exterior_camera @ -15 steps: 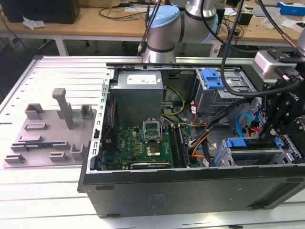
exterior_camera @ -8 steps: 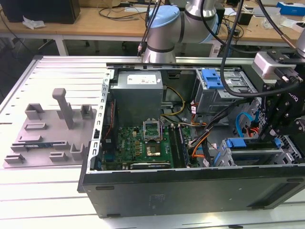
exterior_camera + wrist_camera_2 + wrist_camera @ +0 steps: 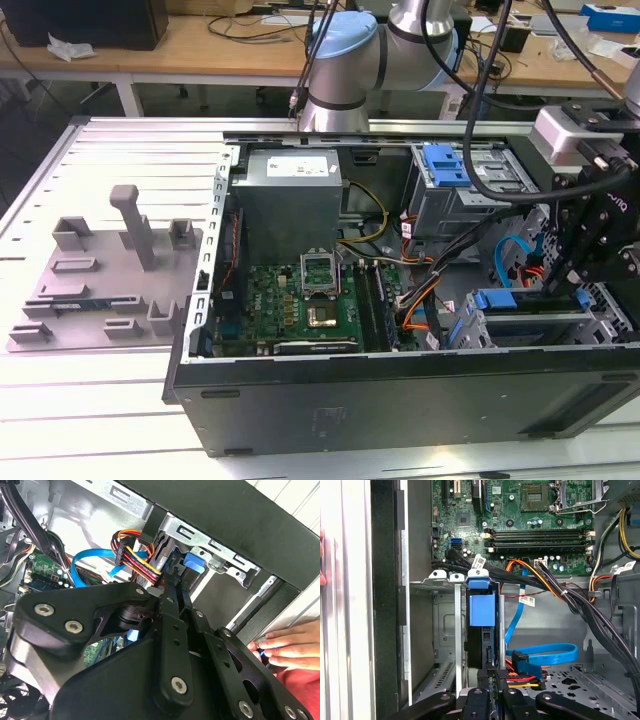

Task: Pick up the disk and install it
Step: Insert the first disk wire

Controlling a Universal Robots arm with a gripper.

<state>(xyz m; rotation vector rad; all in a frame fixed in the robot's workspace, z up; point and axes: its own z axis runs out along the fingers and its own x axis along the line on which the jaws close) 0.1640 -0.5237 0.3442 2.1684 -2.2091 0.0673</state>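
Gripping: I cannot tell whether the gripper (image 3: 493, 682) clasps anything.
Disk (image 3: 480, 642): edge-on in its bay (image 3: 445, 583), mostly hidden.

the disk (image 3: 482, 611) stands on edge in a slot of the metal drive cage (image 3: 427, 586) inside the open computer case (image 3: 400, 395), its blue plastic rail end showing, its thin dark body seen edge-on.
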